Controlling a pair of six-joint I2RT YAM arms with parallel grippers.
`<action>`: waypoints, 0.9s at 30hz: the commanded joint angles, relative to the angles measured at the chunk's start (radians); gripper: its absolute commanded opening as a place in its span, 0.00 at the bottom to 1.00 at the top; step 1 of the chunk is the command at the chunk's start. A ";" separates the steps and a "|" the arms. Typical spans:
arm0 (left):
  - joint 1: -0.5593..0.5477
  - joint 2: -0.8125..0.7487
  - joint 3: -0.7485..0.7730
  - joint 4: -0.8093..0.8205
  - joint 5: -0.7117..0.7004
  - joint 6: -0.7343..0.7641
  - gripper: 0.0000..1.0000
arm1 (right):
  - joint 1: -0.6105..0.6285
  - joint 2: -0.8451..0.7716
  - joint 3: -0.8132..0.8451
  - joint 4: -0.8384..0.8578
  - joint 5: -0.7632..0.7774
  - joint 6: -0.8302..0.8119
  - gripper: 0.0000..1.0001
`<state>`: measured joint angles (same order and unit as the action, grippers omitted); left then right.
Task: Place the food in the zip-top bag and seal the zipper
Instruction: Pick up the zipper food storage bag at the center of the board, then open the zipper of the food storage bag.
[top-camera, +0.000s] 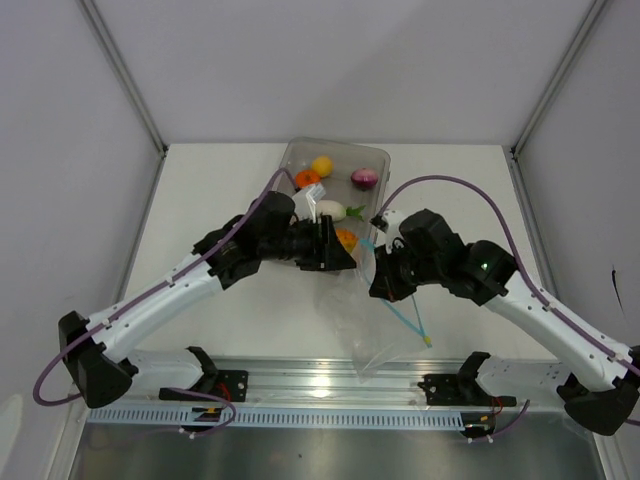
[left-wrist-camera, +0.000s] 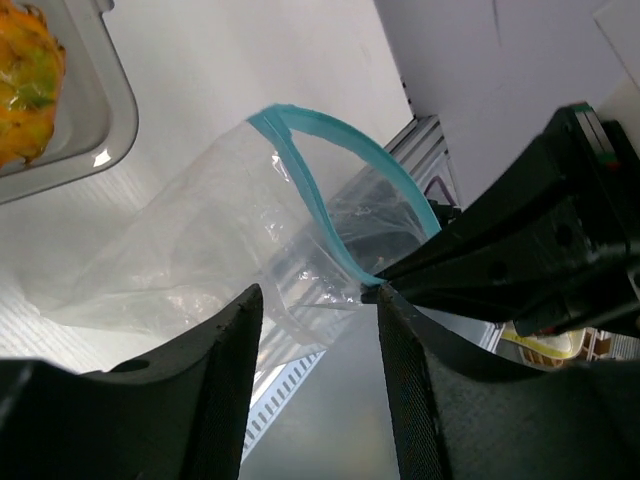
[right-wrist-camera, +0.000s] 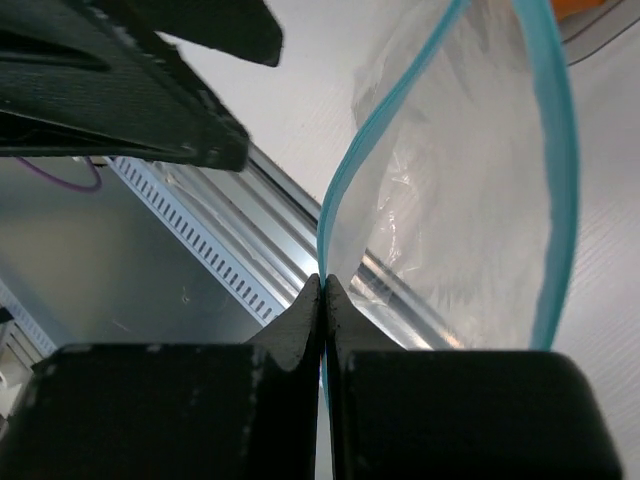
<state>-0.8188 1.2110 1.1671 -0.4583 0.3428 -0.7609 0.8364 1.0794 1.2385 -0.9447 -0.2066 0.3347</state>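
At mid-table, right gripper (right-wrist-camera: 322, 290) pinches the zipper (right-wrist-camera: 345, 180), zip-top bag (left-wrist-camera: 200, 250) mouth agape and seemingly empty; left gripper (left-wrist-camera: 320, 300) spread, holding nothing; food (top-camera: 322, 166) sits in tray (top-camera: 375, 152), sealing not begun.

The left arm (top-camera: 170, 290) and right arm (top-camera: 545, 310) both reach forward and bend inward, wrists close together. The left gripper (left-wrist-camera: 318, 298) faces its partner, fingers (left-wrist-camera: 215, 380) spread apart, nothing pressed between them. The right gripper (right-wrist-camera: 323, 288) pinches its fingertips tight on the zipper (right-wrist-camera: 328, 220).
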 joint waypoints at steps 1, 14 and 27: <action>-0.017 0.011 0.040 -0.020 -0.001 -0.021 0.54 | 0.073 0.022 0.038 0.014 0.078 -0.011 0.00; -0.068 0.090 0.095 -0.082 -0.050 0.002 0.62 | 0.167 0.034 0.056 0.049 0.154 0.036 0.00; -0.088 0.124 0.033 -0.003 -0.002 0.018 0.06 | 0.216 0.022 0.095 0.044 0.207 0.090 0.25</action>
<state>-0.9005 1.3605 1.2209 -0.5106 0.3202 -0.7563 1.0462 1.1179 1.2854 -0.9173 -0.0330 0.4007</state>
